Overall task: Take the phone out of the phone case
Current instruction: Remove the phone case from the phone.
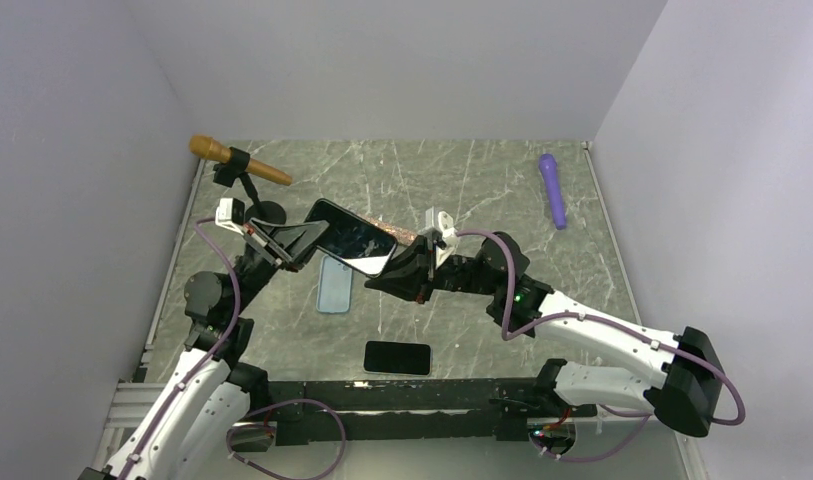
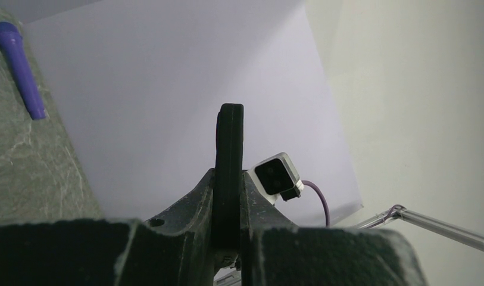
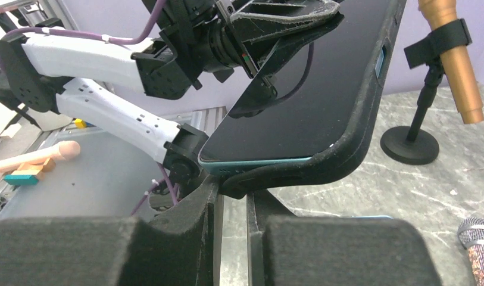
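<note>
Above the table's (image 1: 582,300) left half the phone (image 1: 350,238) hangs tilted inside its phone case (image 3: 367,119). The left gripper (image 2: 227,199) clamps one case edge, and the right gripper (image 3: 232,199) pinches the opposite corner lip. If that thin pinch slips, the lip may snap back over the phone.

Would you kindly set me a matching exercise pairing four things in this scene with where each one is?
Things: 1 purple microphone; 2 gold microphone; 3 black phone; 4 cased phone.
Places: A clipped on a black stand, far left; B lifted in the air; C flat at the table's near edge; D lying far right.
Pairs: 1-D, 2-A, 3-C, 4-B.
</note>
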Controlling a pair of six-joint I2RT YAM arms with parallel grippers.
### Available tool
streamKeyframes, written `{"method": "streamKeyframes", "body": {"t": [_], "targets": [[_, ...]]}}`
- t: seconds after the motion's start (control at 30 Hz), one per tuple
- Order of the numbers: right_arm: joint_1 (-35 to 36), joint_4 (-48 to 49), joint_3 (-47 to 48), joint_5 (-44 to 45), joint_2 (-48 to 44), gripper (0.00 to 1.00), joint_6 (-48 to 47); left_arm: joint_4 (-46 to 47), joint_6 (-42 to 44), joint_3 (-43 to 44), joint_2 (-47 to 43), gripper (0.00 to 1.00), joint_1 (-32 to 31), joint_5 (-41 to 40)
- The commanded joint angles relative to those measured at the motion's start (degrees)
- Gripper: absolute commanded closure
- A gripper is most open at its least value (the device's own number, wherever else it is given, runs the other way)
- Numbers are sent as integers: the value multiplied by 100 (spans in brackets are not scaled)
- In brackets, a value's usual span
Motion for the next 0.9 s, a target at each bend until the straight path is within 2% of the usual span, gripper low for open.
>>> {"method": "streamKeyframes", "body": {"t": [0.0,0.07,0.13,0.27,0.33,0.43,0.5,0.63,0.7,0.77,0.87], "targets": [[-55,-102,151,943,-54,100,-350,-26,35,369,-45,100,-311,862],[-56,-167,-8,993,-167,99,-101,-406,415,506,-30,100,-311,814],[-58,-351,-157,1059,-283,84,229,-763,916,760,41,100,-290,790],[-53,-1522,-99,1475,-467,75,682,-1589,2291,1543,541,100,-108,1000],[-57,-1981,-161,1614,-627,71,856,-1712,2685,1960,958,100,123,1359],[-64,-2670,-244,1953,-881,59,1147,-1547,3328,2701,1955,100,468,2282],[-72,-3001,-210,1973,-979,43,1211,-1422,3690,3117,2493,100,615,2879],[-166,-3923,68,2452,-996,19,1469,-1580,4388,3558,3072,100,665,3660],[-377,-4049,107,2301,-989,15,1596,-2085,5106,3707,3136,100,664,3714],[-648,-3755,-4,1549,-990,13,1619,-2465,5725,3685,3111,100,649,3685],[-1016,-3437,-78,754,-890,13,1559,-1814,5637,3285,3049,100,631,3950]]}}
